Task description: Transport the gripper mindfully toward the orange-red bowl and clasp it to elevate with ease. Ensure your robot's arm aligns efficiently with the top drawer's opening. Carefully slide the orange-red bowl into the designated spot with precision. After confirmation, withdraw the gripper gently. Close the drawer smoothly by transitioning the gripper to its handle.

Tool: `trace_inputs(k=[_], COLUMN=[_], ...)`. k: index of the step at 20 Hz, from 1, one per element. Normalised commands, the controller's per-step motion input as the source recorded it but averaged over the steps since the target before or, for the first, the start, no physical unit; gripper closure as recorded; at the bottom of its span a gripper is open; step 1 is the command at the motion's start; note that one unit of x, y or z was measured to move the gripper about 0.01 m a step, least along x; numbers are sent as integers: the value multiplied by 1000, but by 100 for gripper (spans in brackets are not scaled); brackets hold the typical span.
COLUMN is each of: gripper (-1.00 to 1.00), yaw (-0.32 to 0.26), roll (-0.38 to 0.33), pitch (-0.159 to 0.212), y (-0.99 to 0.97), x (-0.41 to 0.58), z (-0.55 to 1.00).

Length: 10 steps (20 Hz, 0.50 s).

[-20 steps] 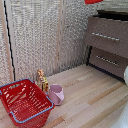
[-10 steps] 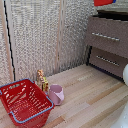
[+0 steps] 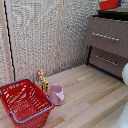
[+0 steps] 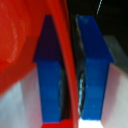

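Observation:
In the wrist view my gripper (image 4: 70,75) is shut on the rim of the orange-red bowl (image 4: 20,45), with one blue finger (image 4: 50,75) inside and the other outside the rim. In the exterior view the orange-red bowl (image 3: 109,4) hangs at the frame's top edge, above the cabinet, with a bit of blue fingertip (image 3: 120,2) beside it. Just below is the grey-brown top drawer (image 3: 100,27) with its long silver handle (image 3: 106,36). A rounded white part of the robot's arm (image 3: 125,73) shows at the exterior view's right edge. I cannot tell how far the drawer stands open.
A darker, shorter drawer (image 3: 107,61) with its own bar sits under the top one. At the exterior view's left stand a big red plastic basket (image 3: 24,102), a pink mug (image 3: 56,94) and a small tan figure (image 3: 42,80) on the wooden floor, before a woven wall.
The bowl at the top edge has drifted a little toward the exterior view's right. Nothing else has moved.

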Motion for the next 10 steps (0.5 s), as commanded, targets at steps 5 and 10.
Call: trace_inputs(k=[5,10], gripper=[100,100], yaw=[0,-6], roll=[3,0], pitch=[0,4], y=[-106,-6], x=[-12,1], z=[0,0])
